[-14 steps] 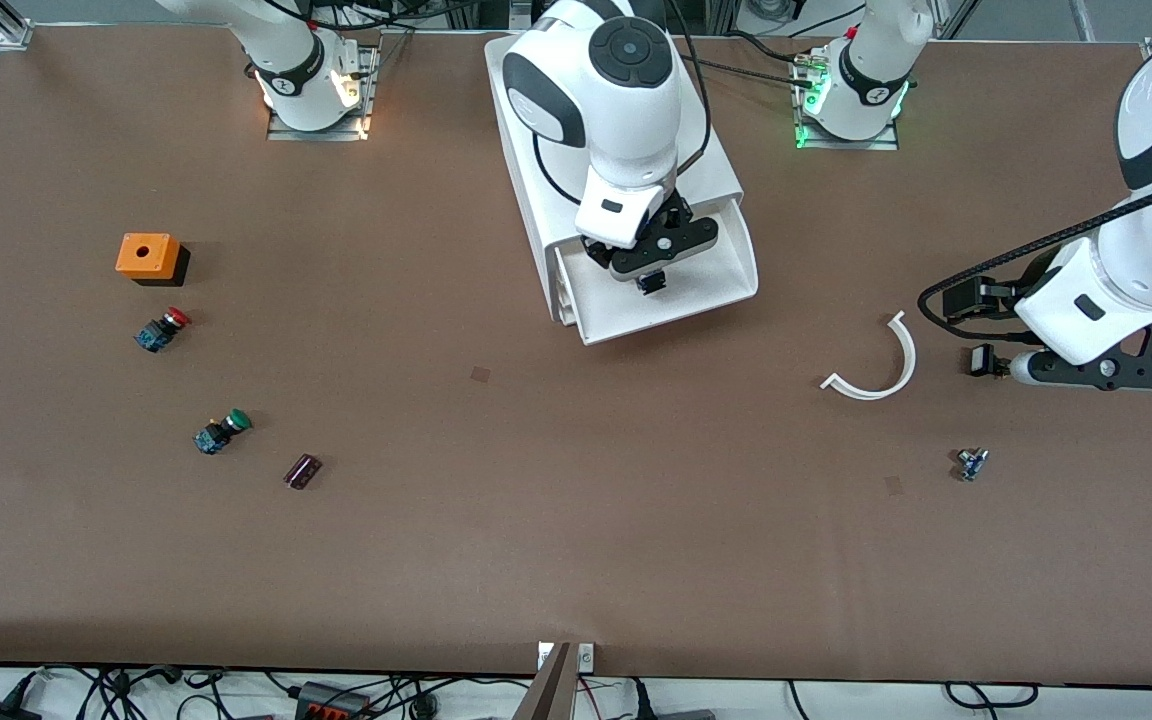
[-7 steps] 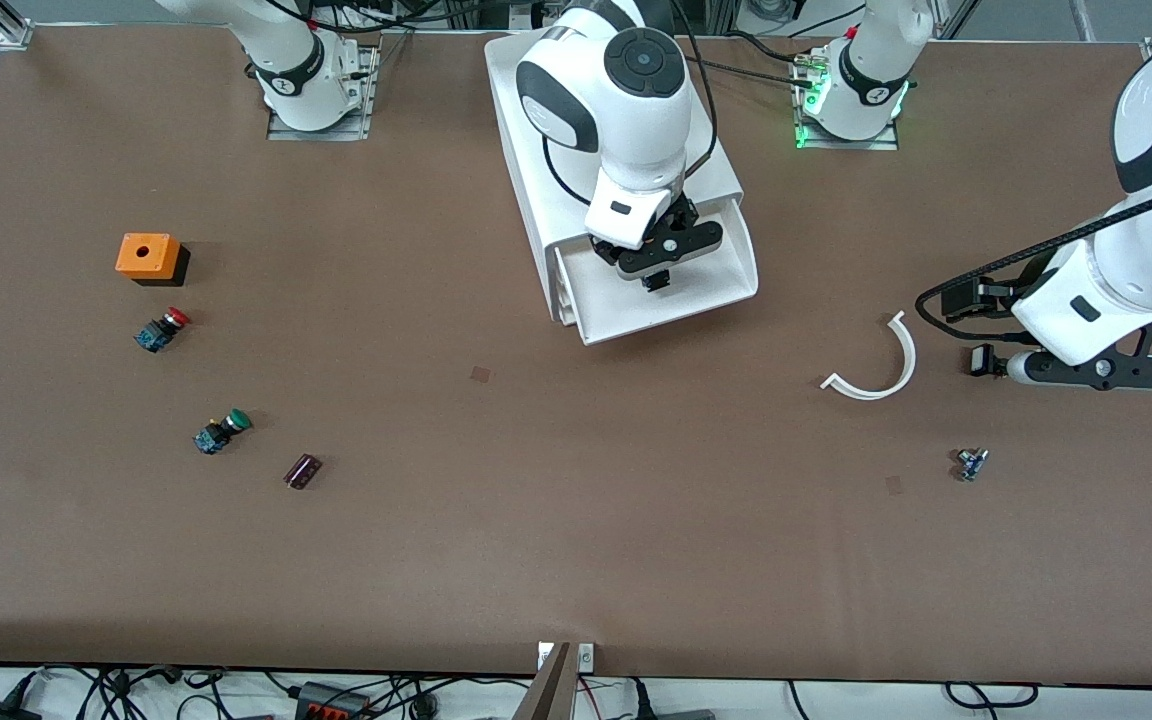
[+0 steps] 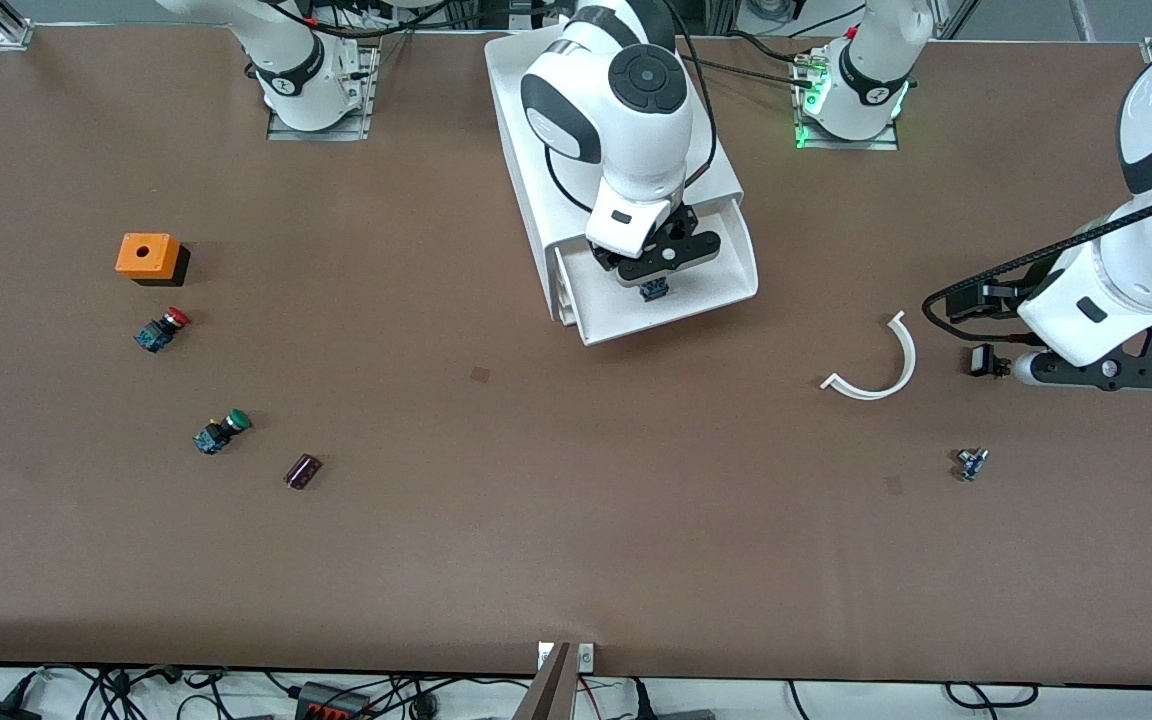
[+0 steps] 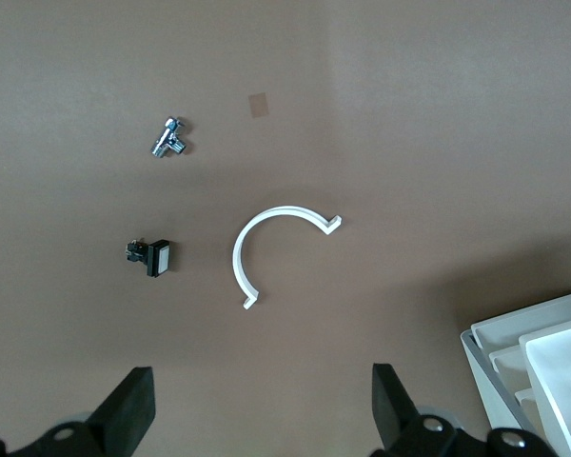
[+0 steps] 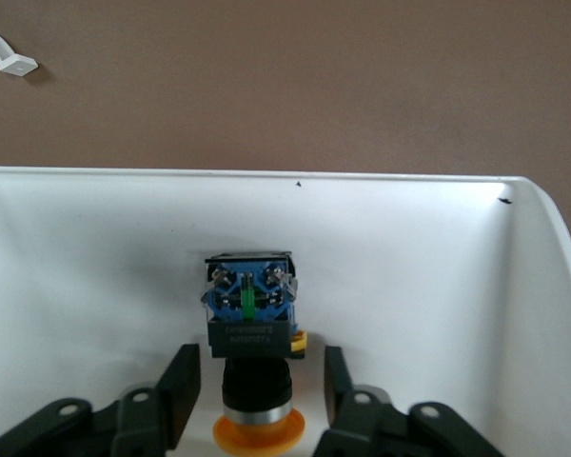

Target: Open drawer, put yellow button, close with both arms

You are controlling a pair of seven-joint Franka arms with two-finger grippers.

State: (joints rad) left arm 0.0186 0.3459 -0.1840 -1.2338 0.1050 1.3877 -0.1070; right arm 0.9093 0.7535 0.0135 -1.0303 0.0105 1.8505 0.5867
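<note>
1. We see the drawer pulled out of the white cabinet, with the yellow button lying on its floor.
2. Our right gripper hangs over the drawer, fingers spread clear of the button's sides, gripping nothing.
3. Our left gripper waits open and empty over the table near the white curved piece.
4. We can read no writing on the button.

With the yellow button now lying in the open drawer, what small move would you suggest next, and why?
Probably lift the right gripper straight up out of the drawer: its fingers stand open on either side of the yellow button, which rests on the drawer floor. The left gripper waits over the table, open.
</note>
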